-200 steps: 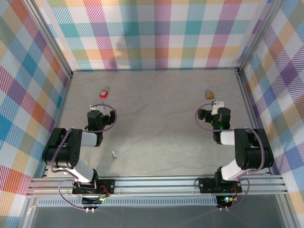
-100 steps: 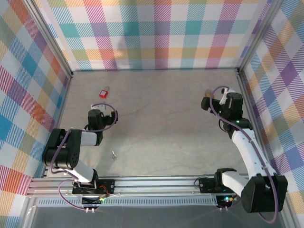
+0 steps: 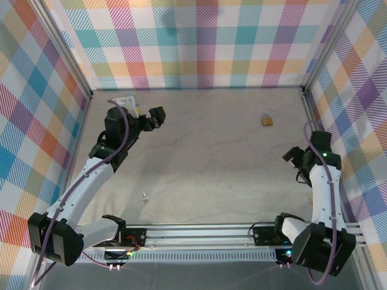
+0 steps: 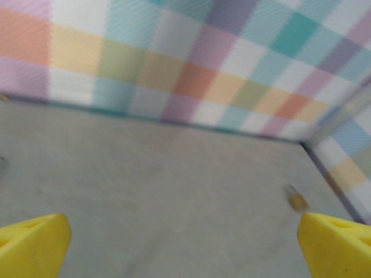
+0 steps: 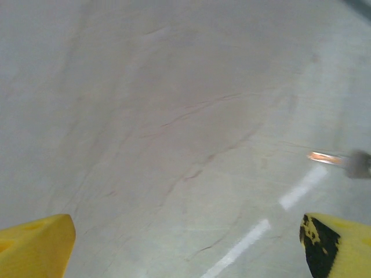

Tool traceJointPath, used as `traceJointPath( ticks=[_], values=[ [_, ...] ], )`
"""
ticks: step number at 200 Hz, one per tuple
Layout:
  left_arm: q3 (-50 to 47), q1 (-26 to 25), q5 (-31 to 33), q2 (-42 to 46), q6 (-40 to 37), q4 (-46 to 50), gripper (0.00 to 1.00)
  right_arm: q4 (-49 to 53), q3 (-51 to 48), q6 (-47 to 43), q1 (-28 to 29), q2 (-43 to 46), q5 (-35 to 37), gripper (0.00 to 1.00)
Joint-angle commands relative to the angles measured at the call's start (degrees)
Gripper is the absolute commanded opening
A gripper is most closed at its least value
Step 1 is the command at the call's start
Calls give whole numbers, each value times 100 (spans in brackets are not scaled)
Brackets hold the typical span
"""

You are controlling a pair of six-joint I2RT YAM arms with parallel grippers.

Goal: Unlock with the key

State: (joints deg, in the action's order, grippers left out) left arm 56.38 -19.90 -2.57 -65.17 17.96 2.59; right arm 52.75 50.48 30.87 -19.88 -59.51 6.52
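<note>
The small key (image 3: 145, 196) lies on the grey worktop (image 3: 205, 157), near and to the left, well apart from both grippers. A brass padlock (image 3: 266, 121) sits far right. The left gripper (image 3: 155, 117) hangs at far left, jaws spread wide. The right gripper (image 3: 292, 156) is by the right wall, jaws likewise parted. A blurred metallic streak (image 5: 342, 160) in the right wrist view is possibly the key.
</note>
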Motion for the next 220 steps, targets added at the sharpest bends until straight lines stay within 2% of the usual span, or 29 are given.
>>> traceJointPath(
  ticks=[1, 21, 40, 44, 69, 83, 160, 176, 220],
  values=[
    [-56, -460, -474, -50, 668, 761, 100, 87, -197, 138, -760, 3, -395, 100],
    [76, -780, -491, -229, 847, 925, 100, -134, -474, 111, -1511, -214, -535, 96],
    [171, -1007, -460, -338, 888, 1107, 100, -183, -492, 188, -1999, -377, -814, 93],
    [172, -1025, -481, -342, 916, 1104, 100, -240, -522, 199, -2256, -380, -895, 91],
    [182, -1120, -541, -340, 999, 1189, 100, -371, -675, 163, -2808, -514, -916, 85],
    [151, -1130, -538, -294, 1009, 1234, 100, -456, -782, 165, -3076, -577, -1085, 78],
    [40, -1126, -602, -181, 1087, 1218, 100, -746, -1087, 205, -3349, -1132, -487, 69],
    [22, -1130, -586, -188, 1096, 1218, 100, -788, -1114, 268, -3379, -1291, -414, 65],
    [-4, -1130, -594, -217, 1131, 1211, 100, -1072, -1311, 383, -3443, -1698, -318, 62]
  ],
)
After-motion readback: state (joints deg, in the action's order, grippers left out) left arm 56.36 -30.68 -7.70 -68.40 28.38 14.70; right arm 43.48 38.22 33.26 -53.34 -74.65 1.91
